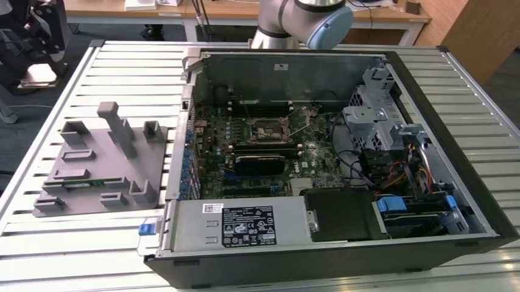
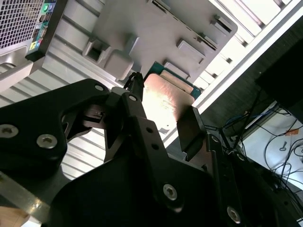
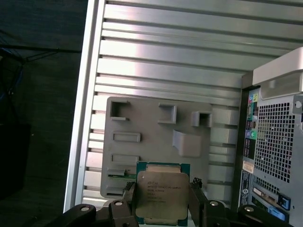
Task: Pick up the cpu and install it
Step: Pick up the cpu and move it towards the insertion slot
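The cpu (image 3: 161, 195), a flat square chip with a shiny grey metal top and green rim, is clamped between my gripper's (image 3: 162, 203) two dark fingers (image 3: 129, 198). In the second wrist view the same cpu (image 2: 166, 99) sits in my gripper (image 2: 163, 113), its lid glaring with reflected light. It hangs well above the grey fixture plate (image 3: 156, 137), apart from it. The dark motherboard socket (image 1: 268, 131) with its metal frame lies inside the open computer case (image 1: 406, 182). My arm (image 1: 302, 24) rises at the far edge of the table.
The grey fixture plate (image 1: 97, 164) with raised blocks lies on the slatted metal table (image 1: 89, 243) at the exterior view's left; a narrow green memory stick (image 1: 81, 182) rests in it. The case's perforated rear panel (image 3: 277, 137) stands beside the plate.
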Available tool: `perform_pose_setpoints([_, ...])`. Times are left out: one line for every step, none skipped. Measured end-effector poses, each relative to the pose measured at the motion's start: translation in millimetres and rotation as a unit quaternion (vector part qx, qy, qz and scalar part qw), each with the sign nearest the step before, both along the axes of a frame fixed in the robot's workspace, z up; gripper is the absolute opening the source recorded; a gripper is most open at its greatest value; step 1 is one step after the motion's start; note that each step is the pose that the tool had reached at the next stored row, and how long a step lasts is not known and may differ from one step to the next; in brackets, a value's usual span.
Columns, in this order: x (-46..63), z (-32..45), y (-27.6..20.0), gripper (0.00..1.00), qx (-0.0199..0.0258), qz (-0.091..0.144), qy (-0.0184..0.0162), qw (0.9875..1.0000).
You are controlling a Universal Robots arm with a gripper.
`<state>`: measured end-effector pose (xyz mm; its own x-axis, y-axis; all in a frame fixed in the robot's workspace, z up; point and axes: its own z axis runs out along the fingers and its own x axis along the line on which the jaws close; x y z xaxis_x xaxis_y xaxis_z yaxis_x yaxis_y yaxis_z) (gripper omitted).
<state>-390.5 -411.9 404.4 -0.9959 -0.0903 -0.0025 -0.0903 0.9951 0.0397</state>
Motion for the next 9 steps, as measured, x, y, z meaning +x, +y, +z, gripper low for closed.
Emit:
perform_pose_setpoints([0.8, -0.1, 0.0, 0.53, 0.0, 0.0, -0.0001, 1.0])
perform_pose_setpoints([1.7, -0.1, 0.0, 0.53, 0.0, 0.0, -0.0001, 1.0])
perform_pose_setpoints([2.8, 0.0, 0.0, 0.53, 0.0, 0.0, 0.0, 1.0])
perform_pose_setpoints([3.9, 0.0, 0.0, 0.53, 0.0, 0.0, 0.0, 1.0])
perform_pose_setpoints([5.0, 0.0, 0.0, 0.53, 0.0, 0.0, 0.0, 1.0])
perform_pose_setpoints([6.0, 0.0, 0.0, 0.53, 0.0, 0.0, 0.0, 1.0])
perform_pose_setpoints([7.0, 0.0, 0.0, 0.53, 0.0, 0.0, 0.0, 1.0])
perform_pose_setpoints([8.0, 0.0, 0.0, 0.53, 0.0, 0.0, 0.0, 1.0])
perform_pose_setpoints([8.9, 0.0, 0.0, 0.53, 0.0, 0.0, 0.0, 1.0])
